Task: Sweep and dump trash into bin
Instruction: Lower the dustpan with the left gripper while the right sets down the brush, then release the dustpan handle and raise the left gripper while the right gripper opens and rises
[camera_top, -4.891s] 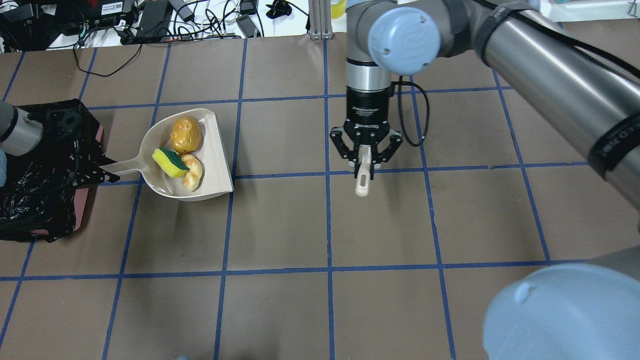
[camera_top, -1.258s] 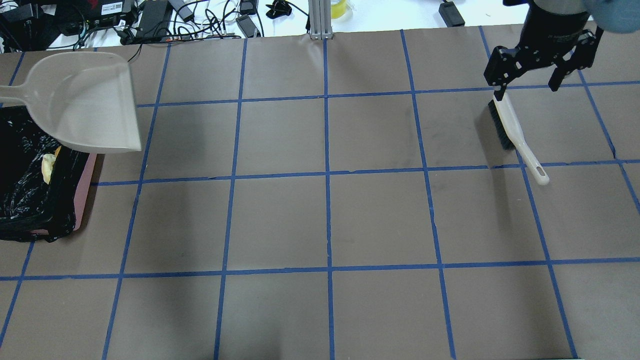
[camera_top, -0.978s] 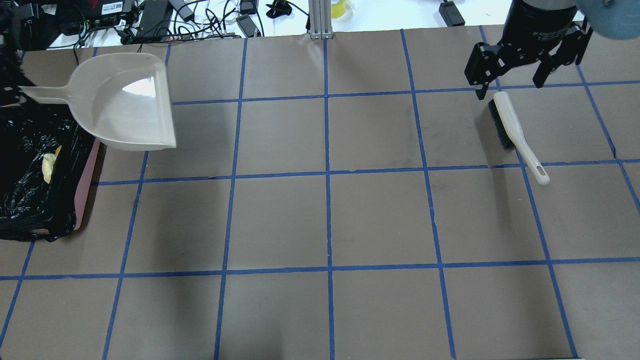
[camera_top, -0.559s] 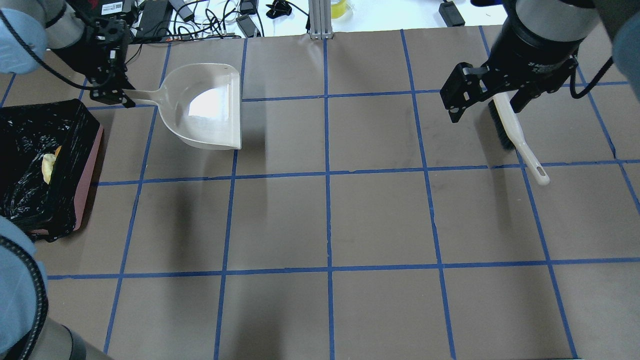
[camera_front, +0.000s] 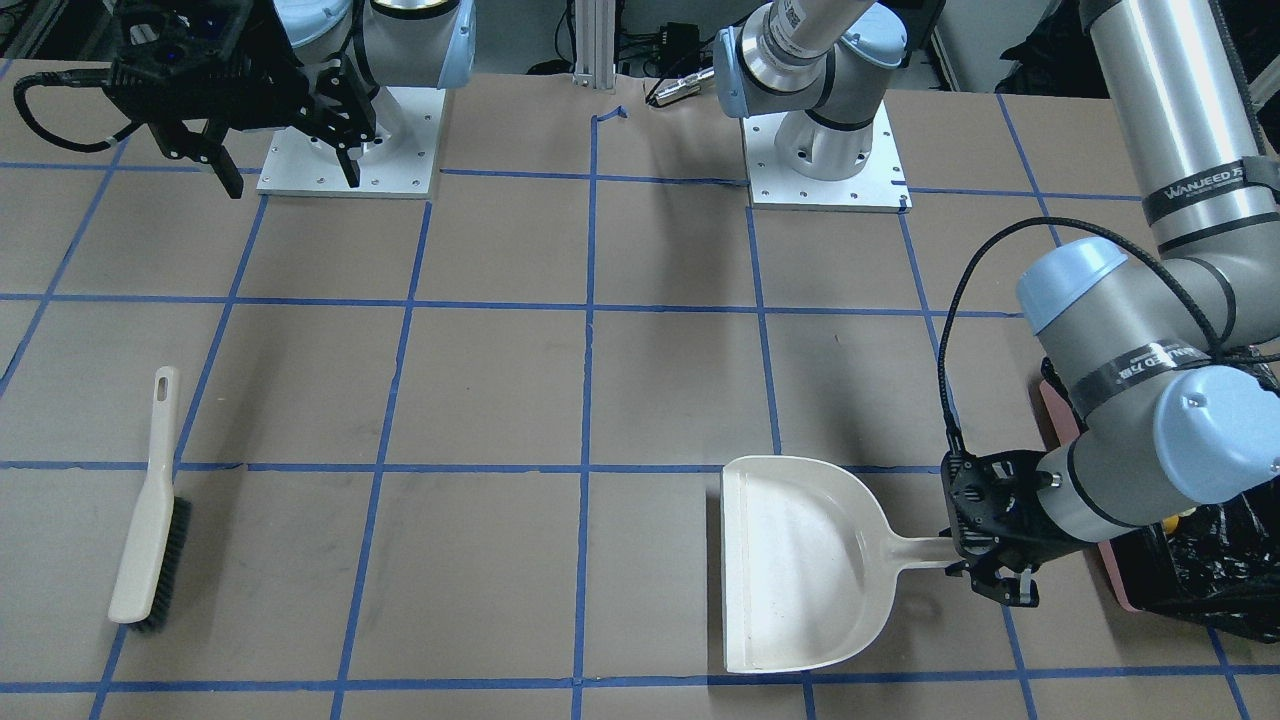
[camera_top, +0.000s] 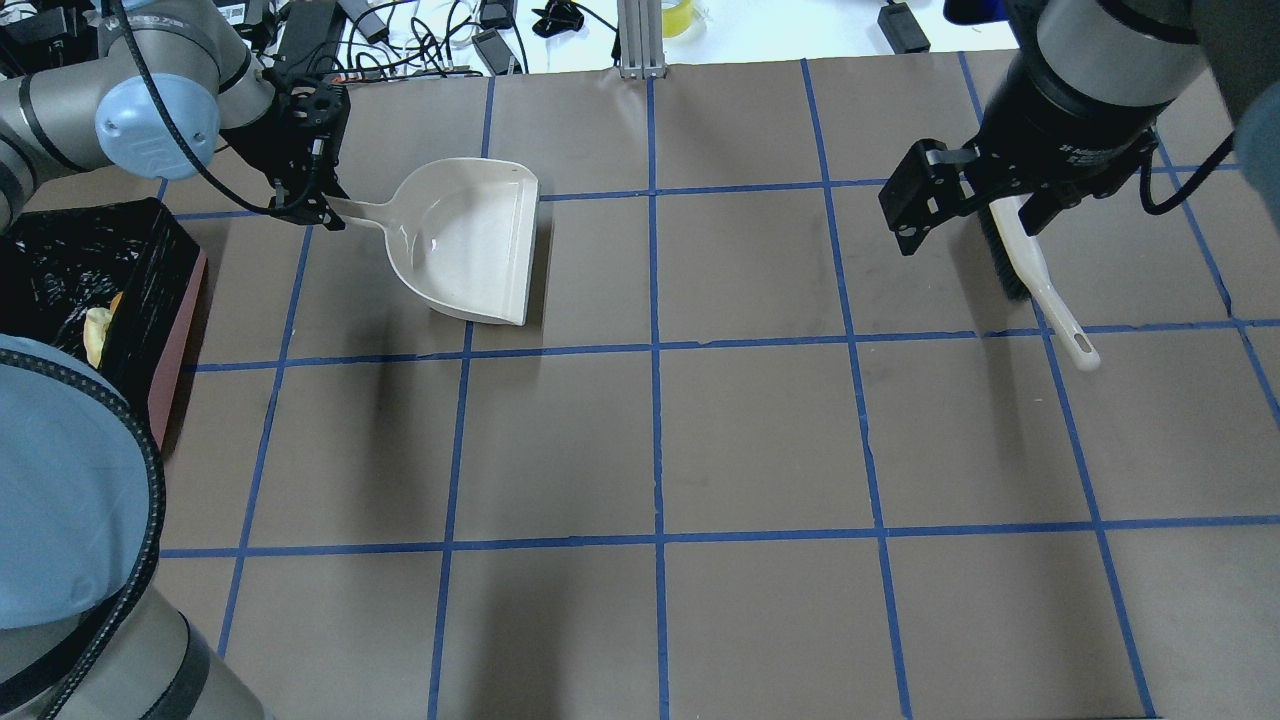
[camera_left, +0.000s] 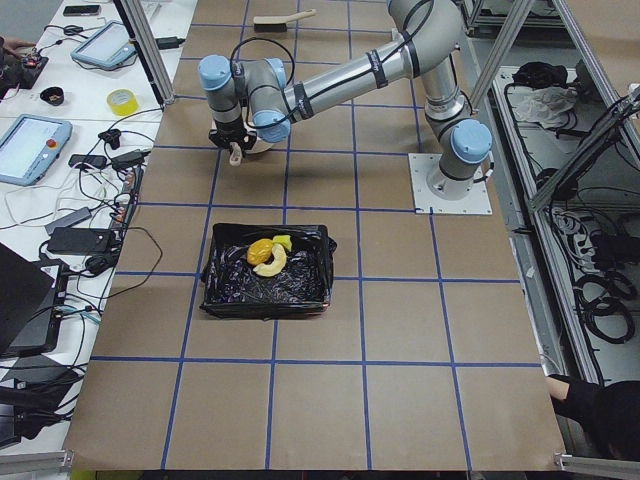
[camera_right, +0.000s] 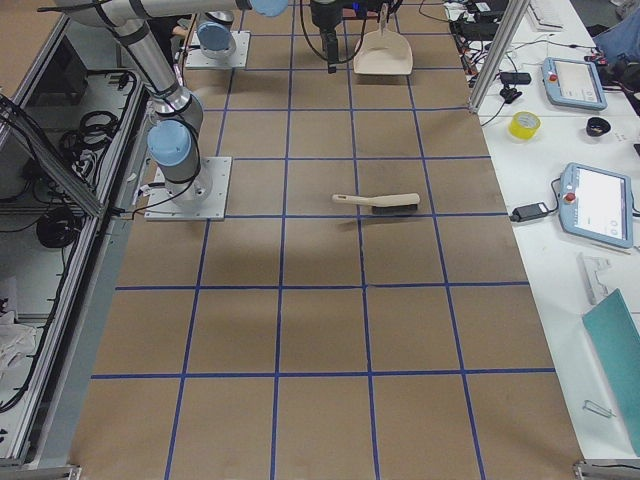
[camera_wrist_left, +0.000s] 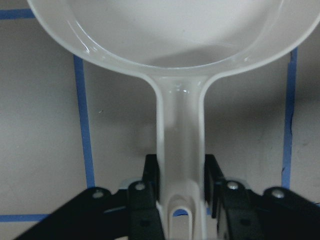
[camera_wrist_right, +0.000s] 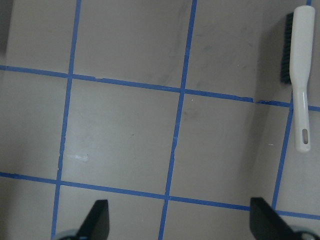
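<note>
At 9 o'clock on the brown gridded table sits the pink rectangular bin, lined with crinkled black plastic. The trash, a golden roll, a tan pastry piece and a yellow sponge, lies inside it. Toward 11 o'clock, the left gripper is clamped on the handle of the cream plastic dustpan. At 2 o'clock, the right gripper hangs with its jaws apart above the cream black-bristled brush.

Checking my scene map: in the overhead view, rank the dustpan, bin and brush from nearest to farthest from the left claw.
1. Dustpan: its handle is gripped in the left claw.
2. Bin: nearby, at the table's left edge.
3. Brush: far across, on the right side.
</note>
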